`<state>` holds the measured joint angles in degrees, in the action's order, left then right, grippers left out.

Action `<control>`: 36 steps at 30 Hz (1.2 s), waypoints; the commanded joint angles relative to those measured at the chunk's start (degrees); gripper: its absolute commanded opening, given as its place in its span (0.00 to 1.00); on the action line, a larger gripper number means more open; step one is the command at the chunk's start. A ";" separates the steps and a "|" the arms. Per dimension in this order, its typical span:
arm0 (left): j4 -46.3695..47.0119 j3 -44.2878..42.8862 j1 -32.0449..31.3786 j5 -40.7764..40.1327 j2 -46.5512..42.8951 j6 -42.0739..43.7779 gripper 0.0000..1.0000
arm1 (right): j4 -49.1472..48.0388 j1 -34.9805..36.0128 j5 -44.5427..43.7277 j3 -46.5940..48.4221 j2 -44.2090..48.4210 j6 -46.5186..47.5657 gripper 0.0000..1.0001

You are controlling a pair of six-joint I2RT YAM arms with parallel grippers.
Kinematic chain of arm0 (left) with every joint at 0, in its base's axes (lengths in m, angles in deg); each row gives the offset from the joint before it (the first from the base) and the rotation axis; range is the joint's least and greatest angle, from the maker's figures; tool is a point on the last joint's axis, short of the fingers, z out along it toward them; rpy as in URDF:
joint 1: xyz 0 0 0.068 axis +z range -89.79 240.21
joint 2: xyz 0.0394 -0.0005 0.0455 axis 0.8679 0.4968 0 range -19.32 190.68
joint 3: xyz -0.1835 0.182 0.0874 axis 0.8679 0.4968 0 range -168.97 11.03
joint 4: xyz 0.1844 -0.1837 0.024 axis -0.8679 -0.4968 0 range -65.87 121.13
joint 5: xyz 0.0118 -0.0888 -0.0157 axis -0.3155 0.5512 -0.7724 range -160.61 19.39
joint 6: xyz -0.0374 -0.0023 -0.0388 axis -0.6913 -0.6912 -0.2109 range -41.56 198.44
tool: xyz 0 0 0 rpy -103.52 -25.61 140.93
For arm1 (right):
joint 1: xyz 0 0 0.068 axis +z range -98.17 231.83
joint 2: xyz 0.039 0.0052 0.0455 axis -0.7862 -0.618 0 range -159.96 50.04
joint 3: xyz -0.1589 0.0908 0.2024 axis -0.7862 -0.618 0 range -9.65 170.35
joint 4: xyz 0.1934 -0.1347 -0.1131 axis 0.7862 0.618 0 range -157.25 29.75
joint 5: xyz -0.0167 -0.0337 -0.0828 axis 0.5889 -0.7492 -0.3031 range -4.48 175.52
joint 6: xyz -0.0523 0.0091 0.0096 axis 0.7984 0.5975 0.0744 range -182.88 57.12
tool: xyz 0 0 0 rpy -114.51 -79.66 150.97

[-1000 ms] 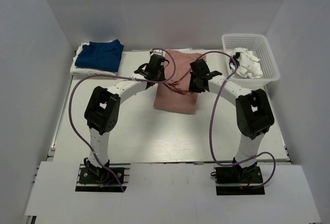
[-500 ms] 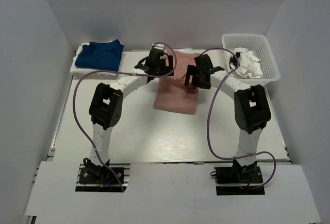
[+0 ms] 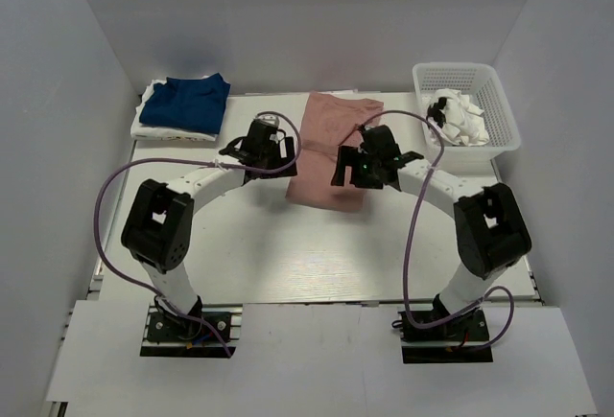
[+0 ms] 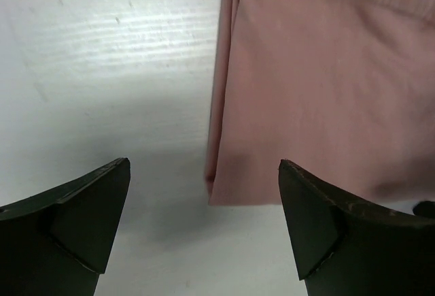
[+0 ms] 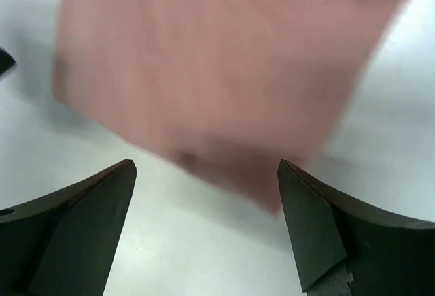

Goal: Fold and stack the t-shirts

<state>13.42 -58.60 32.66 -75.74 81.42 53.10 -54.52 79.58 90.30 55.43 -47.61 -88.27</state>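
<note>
The dusty-pink t-shirt [image 3: 329, 149] lies folded in a long rectangle at the table's middle back. Its near-left corner [image 4: 216, 190] shows in the left wrist view, and its blurred near edge [image 5: 217, 92] in the right wrist view. My left gripper [image 3: 271, 156] hovers open just left of it, with bare table between its fingers [image 4: 81, 221]. Over the shirt's right edge, my right gripper [image 3: 363, 168] is open too, fingers [image 5: 319, 231] wide apart and holding nothing. At the back left, a folded navy t-shirt [image 3: 190, 101] rests on a white t-shirt [image 3: 153, 129].
A white plastic basket [image 3: 465, 72] at the back right holds crumpled white cloth [image 3: 462, 120]. Grey walls close in the table on the left, back and right. Purple cables loop from both arms over the table.
Both grippers went from shut to open, let go of the pink t-shirt and drew back toward the near side. The shirt now lies flat, its far end laid out toward the back.
</note>
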 commanded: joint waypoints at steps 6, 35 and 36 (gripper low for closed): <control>1.72 3.00 -1.54 9.51 3.38 -1.29 0.84 | -5.18 -1.12 3.31 -13.75 8.09 -9.06 0.90; 7.33 12.22 -1.45 15.41 2.99 -3.39 0.00 | -20.05 -5.51 7.53 -31.06 9.04 -24.73 0.00; 8.56 13.54 -1.45 15.41 2.96 -3.40 0.00 | -19.24 -5.34 6.83 -31.33 9.05 -24.71 0.00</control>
<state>23.08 -49.61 31.72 -61.14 87.11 49.62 -77.29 73.96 97.66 25.64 -40.77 -114.63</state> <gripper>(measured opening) 0.015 0.012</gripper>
